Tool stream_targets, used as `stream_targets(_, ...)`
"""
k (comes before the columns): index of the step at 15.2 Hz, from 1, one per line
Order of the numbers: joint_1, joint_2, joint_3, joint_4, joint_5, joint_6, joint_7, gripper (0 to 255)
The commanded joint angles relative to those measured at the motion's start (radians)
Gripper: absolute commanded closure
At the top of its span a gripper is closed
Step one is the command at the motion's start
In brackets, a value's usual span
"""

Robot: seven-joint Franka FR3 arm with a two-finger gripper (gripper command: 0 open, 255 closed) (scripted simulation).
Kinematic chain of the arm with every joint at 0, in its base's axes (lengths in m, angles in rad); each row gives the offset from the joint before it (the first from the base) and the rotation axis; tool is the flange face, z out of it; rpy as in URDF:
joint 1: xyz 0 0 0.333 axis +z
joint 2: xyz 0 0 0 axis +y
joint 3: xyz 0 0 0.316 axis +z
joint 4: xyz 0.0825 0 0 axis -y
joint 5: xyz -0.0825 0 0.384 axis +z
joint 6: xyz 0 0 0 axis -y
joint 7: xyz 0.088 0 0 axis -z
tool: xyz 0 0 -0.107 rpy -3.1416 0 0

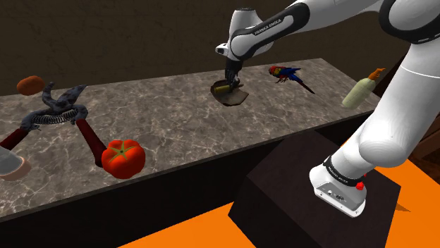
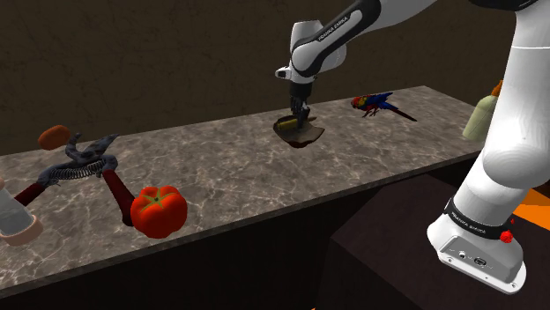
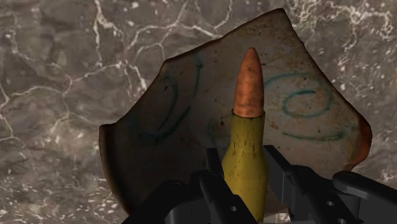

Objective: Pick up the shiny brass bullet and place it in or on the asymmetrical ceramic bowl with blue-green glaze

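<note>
Two black fingers (image 3: 289,181) clasp the yellow-cased, copper-tipped bullet (image 3: 248,127) by its casing over the jagged, blue-green-swirled cream bowl (image 3: 159,146); you'd best treat it as light, rigid, probably slippery.

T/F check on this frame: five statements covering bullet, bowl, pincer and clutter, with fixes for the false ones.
1. The pincer is shut on the bullet. True.
2. The bullet lies flat on the counter. False: it is held in the pincer over the bowl.
3. The bowl's inside bears blue-green ring marks. True.
4. The parrot stands at the shoulder view's left end of the counter. False: it stands to the right of the bowl in that view.
5. The tomato sits near the counter's front edge. True.
</note>
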Motion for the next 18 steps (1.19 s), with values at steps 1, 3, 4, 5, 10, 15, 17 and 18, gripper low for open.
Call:
stream_targets(1,0.0,0.0,0.0,0.0,0.0,0.0,0.0,0)
stream_targets(3,0.0,0.0,0.0,0.0,0.0,0.0,0.0,0)
stream_targets(4,0.0,0.0,0.0,0.0,0.0,0.0,0.0,0)
stream_targets(5,0.0,0.0,0.0,0.0,0.0,0.0,0.0,0)
stream_targets(10,-0.002,-0.067,-0.001,0.047,-0.001,-0.114,0.0,0)
stream_targets(15,-0.002,-0.067,-0.001,0.047,-0.001,-0.114,0.0,0)
stream_targets(17,-0.002,-0.067,-0.001,0.047,-0.001,-0.114,0.0,0)
stream_targets(18,-0.002,-0.067,-0.001,0.047,-0.001,-0.114,0.0,0)
